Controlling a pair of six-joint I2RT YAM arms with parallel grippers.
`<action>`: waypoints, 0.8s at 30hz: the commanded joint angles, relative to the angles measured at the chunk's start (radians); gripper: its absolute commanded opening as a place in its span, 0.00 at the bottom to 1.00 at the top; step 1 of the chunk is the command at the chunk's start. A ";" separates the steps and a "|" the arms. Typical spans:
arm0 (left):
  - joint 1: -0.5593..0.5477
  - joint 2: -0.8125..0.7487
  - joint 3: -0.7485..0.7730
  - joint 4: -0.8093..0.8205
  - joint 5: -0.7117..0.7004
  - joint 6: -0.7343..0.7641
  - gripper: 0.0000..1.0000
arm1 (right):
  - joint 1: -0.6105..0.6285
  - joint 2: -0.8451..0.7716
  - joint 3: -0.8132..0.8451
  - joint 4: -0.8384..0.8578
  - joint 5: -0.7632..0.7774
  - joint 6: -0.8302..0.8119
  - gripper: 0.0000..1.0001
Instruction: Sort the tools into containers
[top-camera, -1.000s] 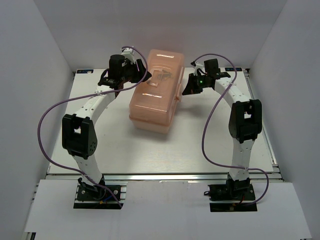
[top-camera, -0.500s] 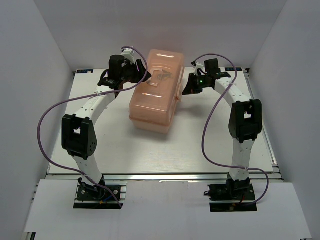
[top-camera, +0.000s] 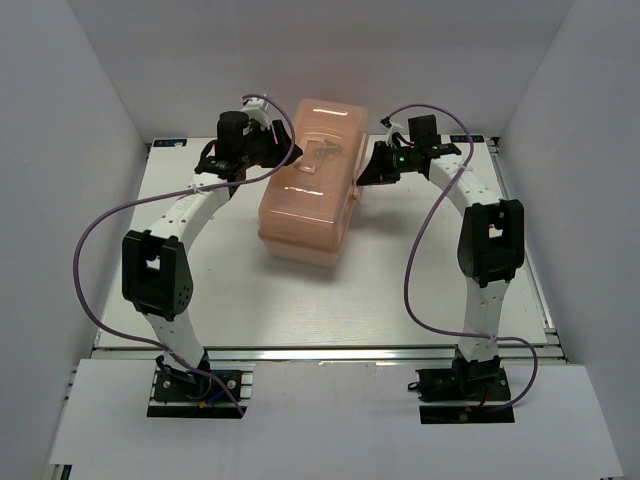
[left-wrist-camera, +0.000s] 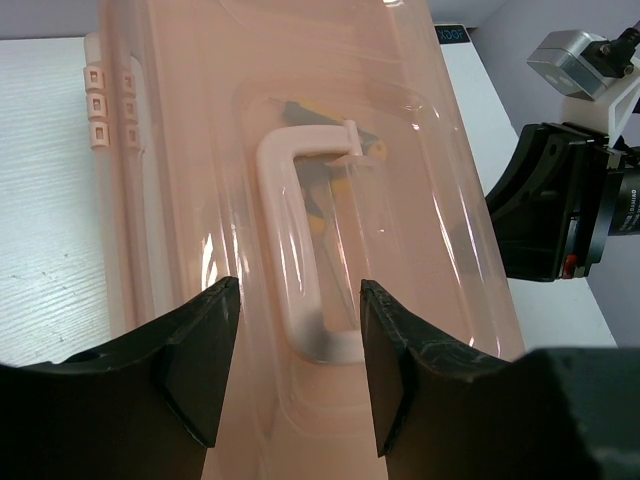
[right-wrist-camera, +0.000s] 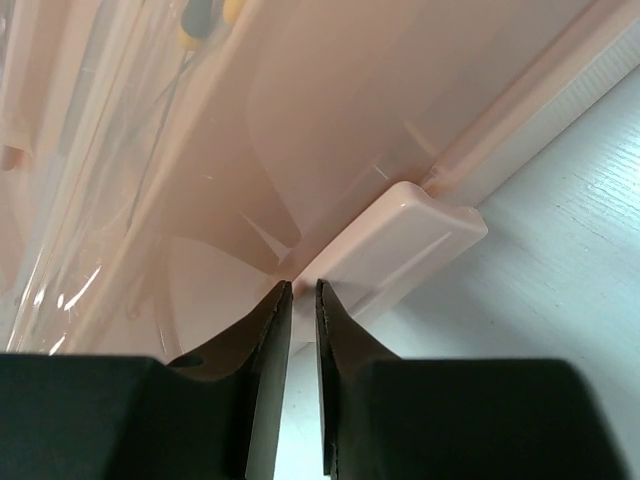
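Observation:
The salmon-pink toolbox (top-camera: 310, 185) stands closed in the middle of the table. Its translucent lid (left-wrist-camera: 200, 150) has a pale handle (left-wrist-camera: 300, 200) lying flat. Dark and yellow tool handles (left-wrist-camera: 372, 148) show faintly through the lid, and also in the right wrist view (right-wrist-camera: 210, 15). My left gripper (left-wrist-camera: 298, 300) is open and hovers just over the lid, its fingers either side of the handle's near end. My right gripper (right-wrist-camera: 300, 287) is nearly closed, with its tips against the end of the latch (right-wrist-camera: 400, 240) on the box's right side.
The right wrist camera and gripper body (left-wrist-camera: 565, 200) sit close beside the box's right side. Salmon-pink hinge tabs (left-wrist-camera: 110, 100) run along the box's left edge. White walls enclose the table (top-camera: 420, 300) on three sides.
My right gripper has moved left, up to the toolbox's latch. My left gripper has stayed still over the lid. The toolbox has not moved.

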 joint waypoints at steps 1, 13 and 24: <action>-0.017 0.000 -0.056 -0.168 0.045 -0.003 0.62 | 0.029 -0.017 0.020 0.042 -0.051 0.020 0.21; -0.014 -0.002 -0.056 -0.179 0.034 0.003 0.62 | -0.021 0.001 -0.179 0.299 -0.252 0.201 0.20; -0.016 0.021 -0.040 -0.184 0.040 0.000 0.62 | -0.049 0.053 -0.207 0.405 -0.302 0.304 0.16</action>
